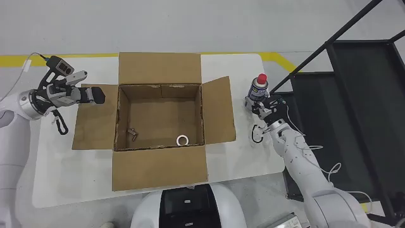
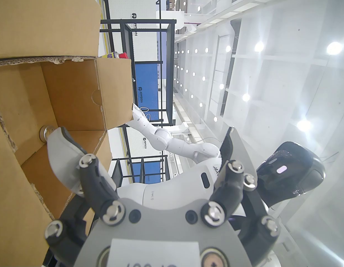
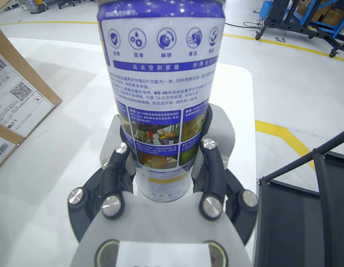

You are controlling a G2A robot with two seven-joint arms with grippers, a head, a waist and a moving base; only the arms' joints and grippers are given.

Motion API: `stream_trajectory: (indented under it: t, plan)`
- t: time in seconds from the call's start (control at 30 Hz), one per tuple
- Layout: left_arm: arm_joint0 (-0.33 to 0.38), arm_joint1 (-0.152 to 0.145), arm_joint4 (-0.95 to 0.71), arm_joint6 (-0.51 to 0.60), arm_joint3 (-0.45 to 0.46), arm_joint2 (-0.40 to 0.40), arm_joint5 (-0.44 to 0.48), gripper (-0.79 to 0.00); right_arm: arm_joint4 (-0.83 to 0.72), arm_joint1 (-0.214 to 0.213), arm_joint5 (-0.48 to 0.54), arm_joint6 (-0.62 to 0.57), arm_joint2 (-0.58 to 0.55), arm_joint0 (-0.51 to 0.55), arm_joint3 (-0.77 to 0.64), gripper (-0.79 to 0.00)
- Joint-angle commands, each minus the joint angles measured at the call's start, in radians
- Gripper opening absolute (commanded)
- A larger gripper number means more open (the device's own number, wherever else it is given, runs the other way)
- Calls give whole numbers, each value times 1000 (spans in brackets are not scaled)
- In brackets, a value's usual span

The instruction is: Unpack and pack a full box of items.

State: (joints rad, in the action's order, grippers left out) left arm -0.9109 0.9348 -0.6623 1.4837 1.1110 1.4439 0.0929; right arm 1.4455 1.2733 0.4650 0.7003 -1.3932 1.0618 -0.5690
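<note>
Unpacking stage, by judgement: spray can (image 3: 161, 56) upright near the right flap of the box (image 1: 160, 91), right tool (image 3: 163, 129) clamped on its lower body. Contact with the tabletop (image 1: 253, 69): cannot tell. Next move calls for a level release without tipping. Box floor: ring (image 1: 183, 140), small metal piece (image 1: 132, 131). Left tool (image 1: 96, 95): fingers apart, level beside the left flap, pointing boxward.

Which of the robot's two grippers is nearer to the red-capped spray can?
Right. The right gripper grips the spray can at its lower body, beside the cardboard box; the left gripper hangs open beyond the box's opposite side.
</note>
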Motion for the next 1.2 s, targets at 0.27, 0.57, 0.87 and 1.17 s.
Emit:
stream_trajectory:
  t: [0.27,0.57,0.87,1.17]
  plan:
    - [0,0,0,0,0,0,0,0,-26,20,43,56,48,-52,124,-785]
    - [0,0,0,0,0,0,0,0,1,18,50,98,77,-57,178,0]
    - [0,0,0,0,0,0,0,0,29,-2,61,209,79,-24,148,0]
    - [0,0,0,0,0,0,0,0,88,-65,15,343,5,84,-78,0]
